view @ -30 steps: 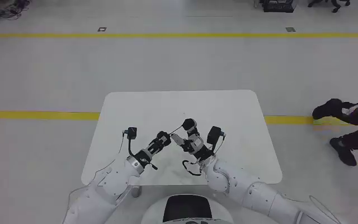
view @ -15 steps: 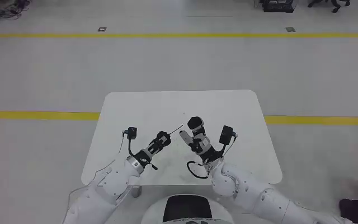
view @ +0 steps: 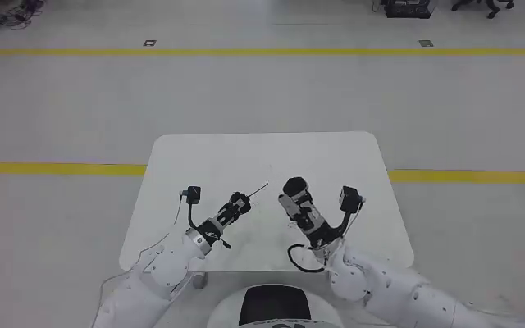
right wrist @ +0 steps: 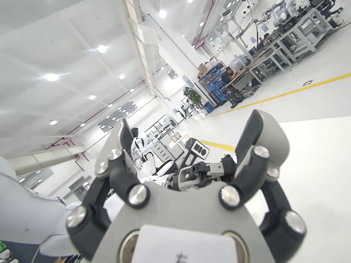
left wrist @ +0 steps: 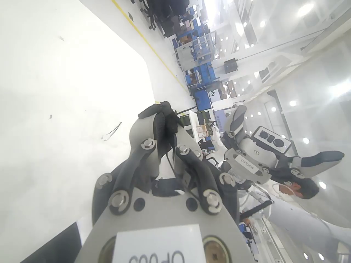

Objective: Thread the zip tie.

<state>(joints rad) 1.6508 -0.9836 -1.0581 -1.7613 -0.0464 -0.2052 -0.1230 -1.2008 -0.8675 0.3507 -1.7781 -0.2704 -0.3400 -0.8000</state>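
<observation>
A black zip tie [view: 256, 192] is pinched in my left gripper [view: 239, 200], which is shut on its thick end above the white table [view: 328, 156]. The thin tail points up and to the right, free in the air. In the left wrist view the black fingertips [left wrist: 161, 110] clamp the zip tie [left wrist: 171, 117], whose tail pokes out past them. My right gripper [view: 293, 192] hangs a short way to the right of the tail tip, open and holding nothing. In its own view the right gripper [right wrist: 189, 135] has its pads wide apart, and the left arm's gripper shows between them.
The table's near edge runs just under both wrists, and its far half is bare white surface. A small thin dark scrap [left wrist: 112, 132] lies on the tabletop beyond my left gripper. Yellow floor lines [view: 74, 169] run past the table.
My right gripper has drawn away to the right and slightly toward me, leaving the zip tie's tail tip. The left gripper and zip tie have stayed put.
</observation>
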